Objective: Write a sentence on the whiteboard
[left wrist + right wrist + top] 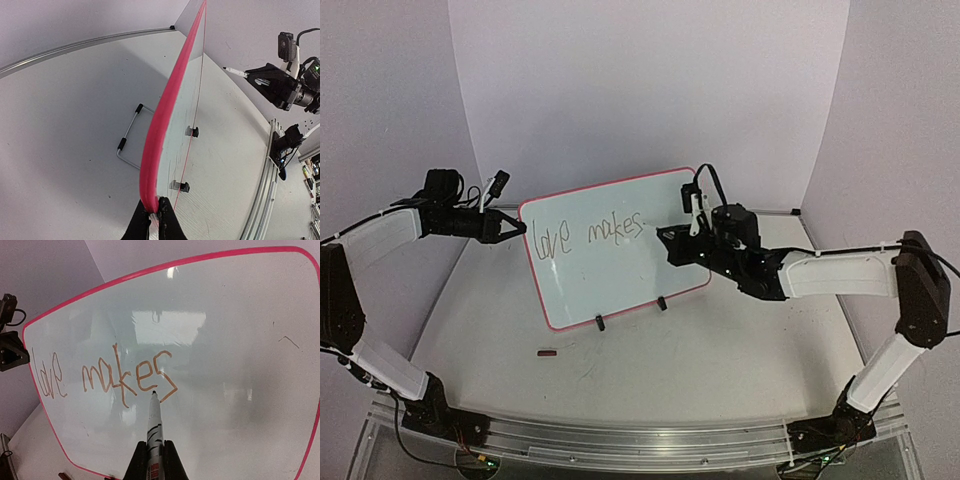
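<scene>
**Whiteboard mid-sentence, held by the left arm**
The glossy white, red-pink-framed whiteboard (620,275) stands mid-way between the side edges of the pale counter (720,360), toward its far edge, bearing thin dark handwritten words (105,376) "love makes". The left gripper (155,212) is clamped on its left edge. The right gripper (155,460) is closed around a white marker (154,427), its tip just under the final "s".

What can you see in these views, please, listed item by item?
whiteboard: one, white with pink-red frame, upright mid-table
written words: two, "love makes", brownish, board's upper left
clip feet: two, black, board's lower edge
marker: one, white barrel, tip near the final "s"
small object: one, dark red, table before board
wire stand: one, metal, black-tipped, table behind the board
table: one, white, beneath everything
left pincer: one, black, shut on board's edge
right pincer: one, black, shut on marker
</scene>
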Robot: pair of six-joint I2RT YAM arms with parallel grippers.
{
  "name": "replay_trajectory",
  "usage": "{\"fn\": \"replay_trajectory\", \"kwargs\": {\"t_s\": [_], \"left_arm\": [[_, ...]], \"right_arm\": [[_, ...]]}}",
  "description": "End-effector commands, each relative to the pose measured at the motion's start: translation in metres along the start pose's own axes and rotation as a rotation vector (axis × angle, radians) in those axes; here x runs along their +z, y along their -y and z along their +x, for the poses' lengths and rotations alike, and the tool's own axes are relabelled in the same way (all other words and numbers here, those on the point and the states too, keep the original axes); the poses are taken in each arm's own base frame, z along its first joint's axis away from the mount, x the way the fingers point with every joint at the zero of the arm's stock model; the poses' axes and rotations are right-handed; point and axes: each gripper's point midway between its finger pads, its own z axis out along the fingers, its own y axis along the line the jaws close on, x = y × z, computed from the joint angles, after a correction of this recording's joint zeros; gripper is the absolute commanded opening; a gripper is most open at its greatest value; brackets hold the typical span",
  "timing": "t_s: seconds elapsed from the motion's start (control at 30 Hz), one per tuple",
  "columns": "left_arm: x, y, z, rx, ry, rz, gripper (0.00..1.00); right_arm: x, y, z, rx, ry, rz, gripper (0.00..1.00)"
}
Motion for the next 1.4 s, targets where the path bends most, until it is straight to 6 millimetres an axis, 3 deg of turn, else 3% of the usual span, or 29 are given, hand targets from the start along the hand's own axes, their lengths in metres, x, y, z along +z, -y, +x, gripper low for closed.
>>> {"fn": "replay_trajectory", "kwargs": {"t_s": [0.0, 0.37, 0.53, 0.93, 1.37], "left_arm": [[0.0, -0.007, -0.003, 0.045, -0.011, -0.042, 0.0], [0.001, -0.004, -0.003, 0.05, -0.013, -0.04, 0.0], [0.002, -0.005, -0.002, 0.047, -0.017, -0.04, 0.0], [0.004, -0.007, 0.0, 0.043, -0.024, -0.04, 0.0], [0.005, -0.006, 0.0, 0.043, -0.026, -0.036, 0.0]], "right_arm": [[-0.018, -0.001, -0.007, -0.014, -0.02, -0.032, 0.0], [-0.024, 0.026, -0.018, 0.055, -0.042, -0.149, 0.0], [-0.015, 0.039, -0.036, 0.04, 0.0, -0.108, 0.0], [0.014, 0.045, -0.066, -0.019, 0.067, -0.054, 0.0], [0.035, 0.059, -0.063, -0.035, 0.067, 0.012, 0.0]]}}
